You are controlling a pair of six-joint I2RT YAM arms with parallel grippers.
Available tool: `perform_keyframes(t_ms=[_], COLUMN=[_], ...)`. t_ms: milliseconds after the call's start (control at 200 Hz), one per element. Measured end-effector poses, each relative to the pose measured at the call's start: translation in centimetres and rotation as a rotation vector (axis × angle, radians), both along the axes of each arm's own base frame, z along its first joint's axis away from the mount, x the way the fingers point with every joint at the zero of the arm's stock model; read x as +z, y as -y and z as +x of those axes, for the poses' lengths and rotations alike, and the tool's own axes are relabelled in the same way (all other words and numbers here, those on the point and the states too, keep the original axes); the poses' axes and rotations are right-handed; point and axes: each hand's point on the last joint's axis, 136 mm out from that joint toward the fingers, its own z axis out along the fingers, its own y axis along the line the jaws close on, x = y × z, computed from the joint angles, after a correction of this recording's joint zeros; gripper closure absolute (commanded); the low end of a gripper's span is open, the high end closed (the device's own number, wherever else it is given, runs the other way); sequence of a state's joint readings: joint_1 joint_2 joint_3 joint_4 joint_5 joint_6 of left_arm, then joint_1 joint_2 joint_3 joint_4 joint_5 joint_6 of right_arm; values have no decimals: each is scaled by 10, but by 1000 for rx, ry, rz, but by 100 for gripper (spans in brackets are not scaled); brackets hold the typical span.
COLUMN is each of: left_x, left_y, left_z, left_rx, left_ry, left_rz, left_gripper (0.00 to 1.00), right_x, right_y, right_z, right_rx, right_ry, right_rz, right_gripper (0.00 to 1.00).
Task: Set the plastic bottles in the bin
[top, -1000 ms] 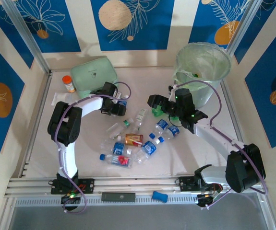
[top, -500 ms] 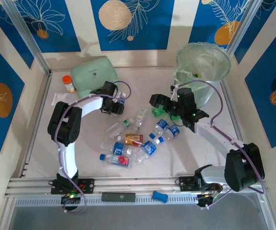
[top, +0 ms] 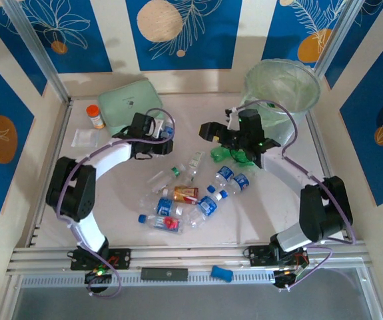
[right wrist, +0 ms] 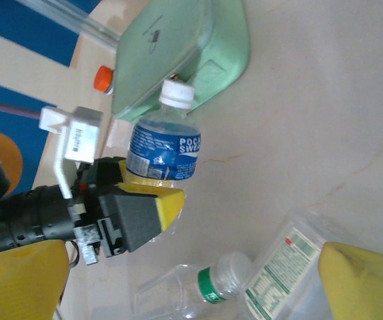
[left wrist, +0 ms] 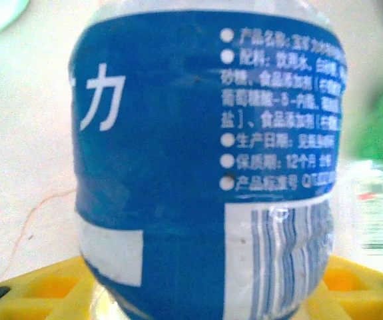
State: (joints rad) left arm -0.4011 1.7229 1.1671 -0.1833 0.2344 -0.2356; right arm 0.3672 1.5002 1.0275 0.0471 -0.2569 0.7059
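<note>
Grips a blue-labelled bottle (left wrist: 204, 167) in the left gripper (top: 159, 137), yellow pads (left wrist: 364, 283) clenched on its lower body beneath the label, probably low enough to hold it upright and leave the white cap free for the carry. In the right wrist view, stands cap-up and seemingly raised off the table (top: 244, 220), in front of the mint-green case (right wrist: 191, 53); sits at upper centre-left of the overhead frame.

Holds the right gripper (top: 210, 131) released, fingers spread wide, just left of the bin (top: 309, 93), above a green bottle (top: 226, 155) and a clear green-capped bottle (right wrist: 201, 283). Looks poised to take the held bottle from the left gripper.

Leaves the bin at upper right, well apart from the held bottle, and the heap of bottles (top: 191, 200) lying at centre, so most of the task looks undone.

Against a second ago: has closed the left jaws around the bottle, swung the left elbow out toward the left edge, and shifted the right gripper up and left, uncovering the green bottle.
</note>
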Motion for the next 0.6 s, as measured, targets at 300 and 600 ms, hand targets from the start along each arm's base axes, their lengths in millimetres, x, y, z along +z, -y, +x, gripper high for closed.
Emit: perform_keyframes(t_ms=[300, 600], left_x=[38, 54], left_y=[40, 54], left_z=[-22, -40], left_rx=[-122, -186], left_ry=[111, 170], left_rz=[-225, -317], left_gripper=[56, 56], right_x=[26, 23], right_y=[-46, -75], right_z=[5, 5], right_rx=[157, 225], right_ry=[55, 49], right_rz=[49, 37], right_gripper=[9, 13])
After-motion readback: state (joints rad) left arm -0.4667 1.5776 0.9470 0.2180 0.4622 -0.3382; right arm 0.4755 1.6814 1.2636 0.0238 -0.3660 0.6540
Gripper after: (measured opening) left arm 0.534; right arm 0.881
